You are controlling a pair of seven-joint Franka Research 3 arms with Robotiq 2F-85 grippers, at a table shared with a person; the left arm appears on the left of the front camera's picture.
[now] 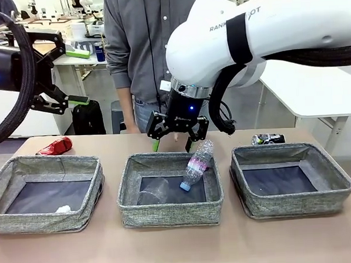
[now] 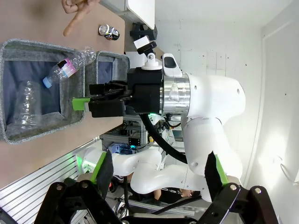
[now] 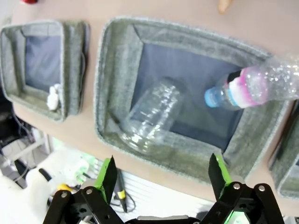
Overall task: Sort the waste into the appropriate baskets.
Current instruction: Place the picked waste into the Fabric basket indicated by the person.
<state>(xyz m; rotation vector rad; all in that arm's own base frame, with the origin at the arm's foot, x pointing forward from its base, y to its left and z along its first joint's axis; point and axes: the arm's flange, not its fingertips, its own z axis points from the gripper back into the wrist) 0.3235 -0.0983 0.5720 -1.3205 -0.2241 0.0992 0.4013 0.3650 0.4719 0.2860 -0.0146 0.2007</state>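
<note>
Now, your right gripper (image 1: 172,142): jaws wide and holding nothing, hanging high above the near side of the middle basket (image 1: 168,213).
Your left gripper (image 1: 72,75): jaws wide and empty, raised high on your left, well apart from the baskets.
Bottle (image 1: 196,164): tilted in the middle basket, blue cap down. Its base rises over the far right corner, well clear of your right gripper's fingers.
Cup (image 1: 155,191): lying on its side in the same basket, to the left of the bottle.
Paper ball (image 1: 63,208): in the left basket (image 1: 48,166), near its front wall.
Red can (image 1: 54,146): on the table (image 1: 181,249), behind the left basket.
Dark can (image 1: 268,139): on the table, behind the right basket (image 1: 297,203).
Person's hand (image 2: 77,10): one finger pointing down at the table beyond the middle basket.
</note>
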